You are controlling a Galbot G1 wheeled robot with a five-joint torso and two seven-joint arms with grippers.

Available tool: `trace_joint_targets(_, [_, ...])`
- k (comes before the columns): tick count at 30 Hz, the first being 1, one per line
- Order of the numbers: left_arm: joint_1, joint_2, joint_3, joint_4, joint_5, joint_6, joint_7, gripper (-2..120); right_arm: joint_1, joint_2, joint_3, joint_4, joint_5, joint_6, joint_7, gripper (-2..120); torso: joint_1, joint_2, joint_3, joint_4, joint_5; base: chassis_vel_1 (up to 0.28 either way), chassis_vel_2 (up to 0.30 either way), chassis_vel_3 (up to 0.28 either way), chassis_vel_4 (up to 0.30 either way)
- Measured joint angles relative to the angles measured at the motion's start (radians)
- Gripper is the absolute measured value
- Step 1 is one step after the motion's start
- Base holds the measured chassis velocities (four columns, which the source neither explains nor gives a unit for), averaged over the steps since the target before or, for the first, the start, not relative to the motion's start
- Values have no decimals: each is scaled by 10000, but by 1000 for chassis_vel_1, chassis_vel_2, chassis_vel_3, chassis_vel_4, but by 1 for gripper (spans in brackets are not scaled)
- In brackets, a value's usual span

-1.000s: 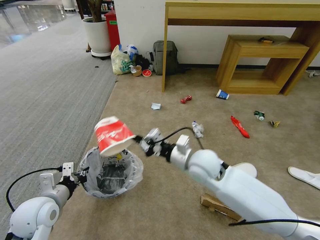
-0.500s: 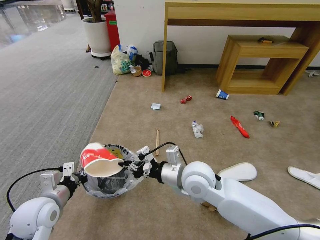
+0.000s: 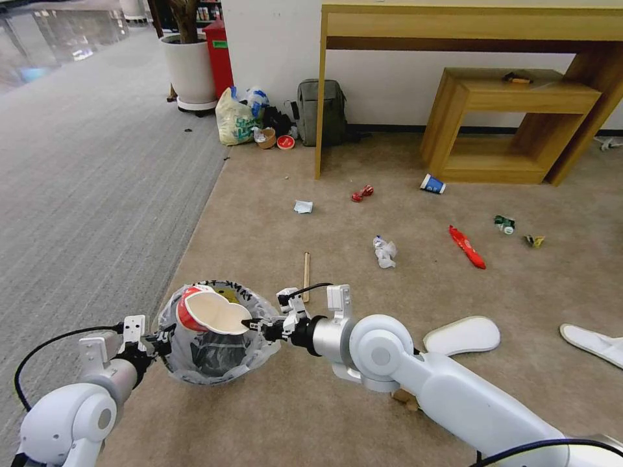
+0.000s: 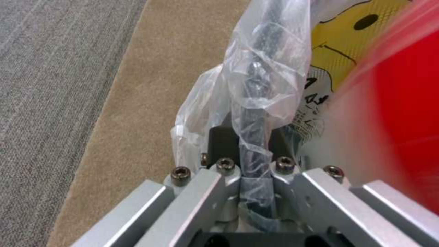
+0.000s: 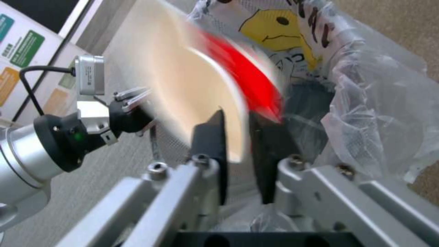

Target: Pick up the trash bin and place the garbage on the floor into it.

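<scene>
**Red cup being released at the mouth of the trash bin**

The trash bin (image 3: 217,337) is seen on the beige floor (image 3: 337,415), just beside the edge of the grey ribbed carpet (image 3: 91,194). Its rim, wrapped in the crinkly plastic bag (image 4: 256,68), is clamped between the closed fingers of the left gripper (image 3: 158,339); in the left wrist view the black rim and bag are pinched tight in the middle of that gripper (image 4: 253,161).

The right gripper (image 3: 254,323) is placed at the opposite side of the bin's rim. Its fingers (image 5: 211,137) are opening to release the lip of a red-and-white paper cup (image 3: 209,312), which is tilted inside the bin's mouth, its open end turned upward toward the head camera. In the right wrist view the cup (image 5: 197,85) is blurred, with the yellow face printed on the bag (image 5: 270,31) behind it.

The remaining garbage is spread over the floor beyond the bin. A wooden stick (image 3: 306,267) lies closest to it, just past the right gripper. Farther from the bin are crumpled paper (image 3: 384,251), a small folded scrap (image 3: 303,207), a red wrapper (image 3: 362,192), a long red wrapper (image 3: 467,246), a blue cup (image 3: 433,184) and a green crushed bottle (image 3: 505,224). Two white slippers (image 3: 462,334) (image 3: 594,344) lie on the far side of the right arm from the bin, and a cardboard piece (image 3: 405,397) is partly hidden under that arm.
</scene>
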Motion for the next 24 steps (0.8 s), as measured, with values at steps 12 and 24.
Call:
trace_joint_targets(12, [-39, -36, -31, 57, -13, -7, 68, 0, -21, 69, 587, 271, -1197, 266, -825, 62, 0, 0, 0, 1, 0, 0, 0, 0, 0])
trace_joint_targets(24, [26, -223, -153, 104, -1, -7, 133, 0, -1623, -895, 3017, 1026, -4448, 193, -2408, 100, 0, -1, 0, 4, -2, 0, 0, 0, 0])
